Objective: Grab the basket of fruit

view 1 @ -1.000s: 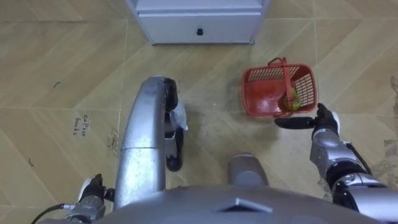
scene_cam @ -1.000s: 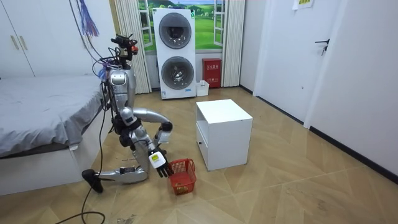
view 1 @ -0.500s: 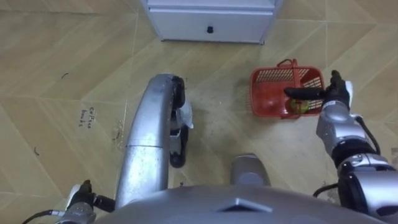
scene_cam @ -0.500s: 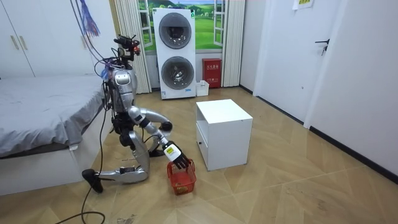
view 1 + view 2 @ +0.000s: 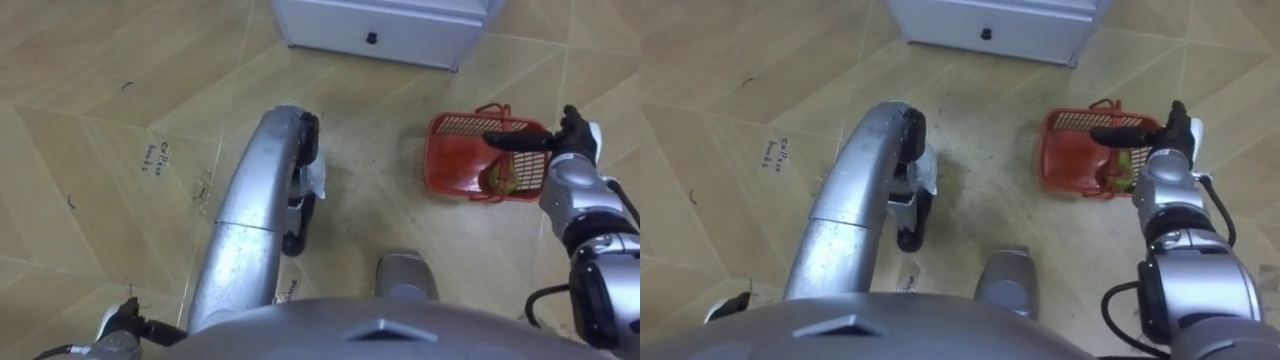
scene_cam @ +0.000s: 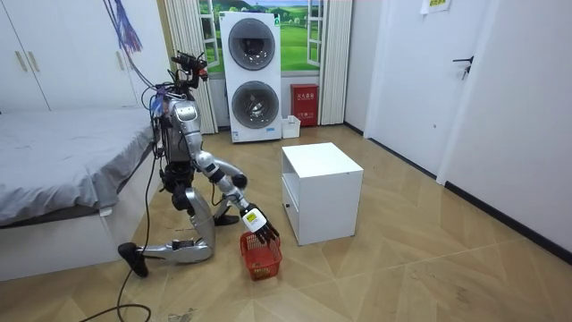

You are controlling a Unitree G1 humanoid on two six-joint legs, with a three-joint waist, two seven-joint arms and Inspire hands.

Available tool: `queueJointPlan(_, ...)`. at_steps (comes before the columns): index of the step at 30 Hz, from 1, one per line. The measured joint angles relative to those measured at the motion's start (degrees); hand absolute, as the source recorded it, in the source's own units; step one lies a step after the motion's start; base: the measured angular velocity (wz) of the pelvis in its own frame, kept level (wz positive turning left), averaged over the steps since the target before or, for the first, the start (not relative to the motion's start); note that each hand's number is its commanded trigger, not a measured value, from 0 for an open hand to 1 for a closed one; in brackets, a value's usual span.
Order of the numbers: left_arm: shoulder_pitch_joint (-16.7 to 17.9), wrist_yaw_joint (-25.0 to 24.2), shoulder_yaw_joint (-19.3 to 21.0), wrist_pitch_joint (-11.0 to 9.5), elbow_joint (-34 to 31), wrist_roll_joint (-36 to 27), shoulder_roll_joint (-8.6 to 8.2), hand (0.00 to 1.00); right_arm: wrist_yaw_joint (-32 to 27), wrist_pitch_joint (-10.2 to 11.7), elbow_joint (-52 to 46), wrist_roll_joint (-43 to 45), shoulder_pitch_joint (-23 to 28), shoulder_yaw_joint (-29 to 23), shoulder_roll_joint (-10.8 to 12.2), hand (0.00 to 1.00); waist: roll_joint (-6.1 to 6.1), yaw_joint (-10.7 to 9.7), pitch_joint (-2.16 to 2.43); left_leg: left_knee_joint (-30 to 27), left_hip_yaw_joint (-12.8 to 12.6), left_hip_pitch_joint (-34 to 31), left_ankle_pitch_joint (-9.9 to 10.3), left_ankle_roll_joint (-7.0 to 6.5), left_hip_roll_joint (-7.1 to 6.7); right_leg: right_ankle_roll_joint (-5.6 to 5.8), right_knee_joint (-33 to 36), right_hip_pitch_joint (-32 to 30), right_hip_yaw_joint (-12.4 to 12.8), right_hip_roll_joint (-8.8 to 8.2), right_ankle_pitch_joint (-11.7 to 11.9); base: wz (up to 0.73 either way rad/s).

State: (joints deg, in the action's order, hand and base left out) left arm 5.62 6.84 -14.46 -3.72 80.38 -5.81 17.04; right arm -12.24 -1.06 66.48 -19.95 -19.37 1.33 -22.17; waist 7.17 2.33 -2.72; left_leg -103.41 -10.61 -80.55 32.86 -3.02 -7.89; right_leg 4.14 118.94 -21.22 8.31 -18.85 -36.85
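Left eye view: red fruit basket [image 5: 445,160] sits on the wood floor [image 5: 100,100] at about 2 o'clock in frame, upright, with its handle [image 5: 495,108] arching across it from the far edge to the near edge, right of the middle. One yellow-green fruit [image 5: 500,180] lies inside, at the basket's 4 o'clock corner, against the wall nearest the right arm. Rest of the basket bottom is bare.

Right robot hand [image 5: 578,145] comes in from 3 o'clock. Thumb is straight, pointing toward 9 o'clock across the far half of the basket, its tip just past the line of the handle; the other fingers point toward 12 o'clock, wide apart from it. The robot hand is spread flat and has hold of nothing. Can't tell if the thumb touches the rim or handle, or hangs just above.

Left robot hand [image 5: 122,318] is at the 7 o'clock corner, well apart from the basket, too little showing to tell its state.

White cabinet [image 5: 400,20] is at 12 to 1 o'clock, its drawer front with a dark knob [image 5: 371,38] facing the robot. The basket is near it, not touching.

Room view: robot is down on one knee on the floor between the bed [image 6: 63,170] at 9 o'clock and the white cabinet at centre, right arm stretched down to the basket, which sits on the floor just beside the cabinet's lower corner. Stacked washer and dryer [image 6: 255,76] stand against the back wall at 12 o'clock.
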Motion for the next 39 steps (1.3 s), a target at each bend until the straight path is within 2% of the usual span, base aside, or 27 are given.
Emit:
queueJointPlan(6, -0.1, -1.8, -1.0, 1.2, -0.6, -0.4, 0.18, 0.0, 1.8, -0.1, 1.4, -3.3, -0.5, 0.4, -3.5, 0.0, -0.46, 1.2, -0.09, 0.4, -1.3, -1.1, -0.4, -0.7, 0.36, 0.12, 0.6, -1.8, 0.6, -1.11, -0.1, 0.01)
queueJointPlan(8, -0.5, -2.9, -2.7, 1.7, -0.7, -0.4, 0.18, 0.0, 3.0, -0.1, 3.2, -3.6, -1.9, 2.1, -4.4, 0.0, -1.09, 1.2, -0.34, 0.4, -1.4, -1.3, -0.6, -0.76, 0.46, 0.29, 0.9, -2.2, 0.9, -1.12, -0.1, -0.02)
queueJointPlan(9, -1.1, -3.5, -2.9, 1.8, -0.8, -0.4, 0.18, 0.0, 3.8, -0.1, 4.0, -3.7, -2.4, 2.6, -4.8, 0.0, -1.53, 1.4, -0.28, 0.4, -1.5, -1.8, -0.8, -0.86, 0.57, 0.33, 1.1, -2.8, 1.1, -1.12, -0.2, 0.0)
queueJointPlan(16, -1.4, -5.4, -3.7, 2.0, -2.9, -0.4, 0.22, 0.0, 8.0, -0.3, 9.4, -5.9, -3.1, 6.4, -5.2, 0.0, -2.26, 2.7, -0.28, 0.7, -2.2, -2.7, -1.1, -0.87, 1.43, 0.65, 1.8, -4.9, 2.4, -1.26, -0.3, -0.03)
queueJointPlan(22, -1.4, -6.6, -3.7, 2.5, -3.5, -0.4, 0.22, 0.0, 10.7, -0.4, 11.0, -6.8, -3.0, 6.5, -5.5, 0.0, -2.38, 2.8, -0.23, 0.8, -2.7, -2.8, -1.2, -1.06, 2.32, 0.65, 1.9, -5.3, 2.6, -1.28, -0.3, 0.0)
queueJointPlan(28, -1.1, -7.7, -3.6, 3.2, -4.5, -0.4, 0.24, 0.0, 12.4, -0.4, 11.4, -7.2, -3.0, 6.5, -5.9, 0.0, -2.4, 3.1, -0.21, 1.3, -3.7, -2.8, -1.4, -1.45, 2.51, 0.65, 1.9, -5.7, 2.7, -2.13, -0.3, 0.02)
queueJointPlan(33, -1.2, -8.8, -3.5, 3.4, -5.0, -0.3, 0.35, 0.0, 13.6, -1.5, 11.6, -7.2, -3.0, 6.5, -6.0, 0.0, -2.41, 3.5, -0.21, 1.4, -3.8, -2.8, -1.4, -1.44, 2.64, 0.65, 1.9, -5.9, 2.9, -2.14, -0.3, 0.0)
queueJointPlan(39, -1.2, -10.3, -3.5, 3.8, -5.0, -0.3, 0.36, 0.0, 15.0, -1.5, 12.4, -7.2, -3.0, 8.7, -6.2, 0.0, -2.48, 4.5, -0.17, 1.4, -3.9, -2.8, -1.4, -1.45, 2.66, 0.64, 2.0, -5.8, 2.9, -2.15, -0.3, 0.0)
